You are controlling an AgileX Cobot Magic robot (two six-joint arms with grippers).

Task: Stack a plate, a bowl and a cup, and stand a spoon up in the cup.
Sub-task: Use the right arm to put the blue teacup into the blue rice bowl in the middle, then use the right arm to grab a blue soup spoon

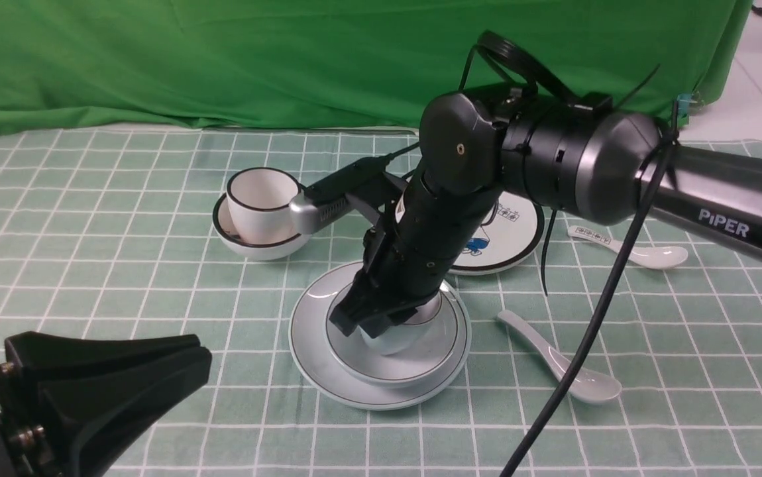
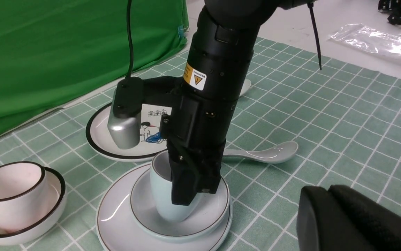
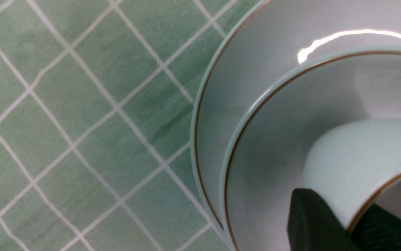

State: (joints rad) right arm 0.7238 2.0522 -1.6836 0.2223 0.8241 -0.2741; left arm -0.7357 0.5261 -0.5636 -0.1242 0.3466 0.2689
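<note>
The pale blue plate point(image 1: 308, 351) lies mid-table with the pale blue bowl point(image 1: 434, 354) in it. The pale blue cup point(image 1: 391, 341) stands in the bowl, slightly tilted. My right gripper point(image 1: 371, 324) is shut on the cup's rim, one finger outside and one inside, as the right wrist view shows point(image 3: 350, 226). There the cup point(image 3: 354, 164), bowl point(image 3: 284, 139) and plate point(image 3: 228, 80) are nested. The plain white spoon point(image 1: 563, 364) lies on the cloth right of the plate. My left gripper point(image 1: 203, 358) is shut and empty, high at front left.
A cream cup point(image 1: 258, 202) sits in a black-rimmed cream bowl point(image 1: 255, 248) at back left. A cartoon plate point(image 1: 510, 232) lies behind the stack, partly hidden by my right arm. A marked spoon point(image 1: 626, 248) lies at right. A green backdrop hangs behind.
</note>
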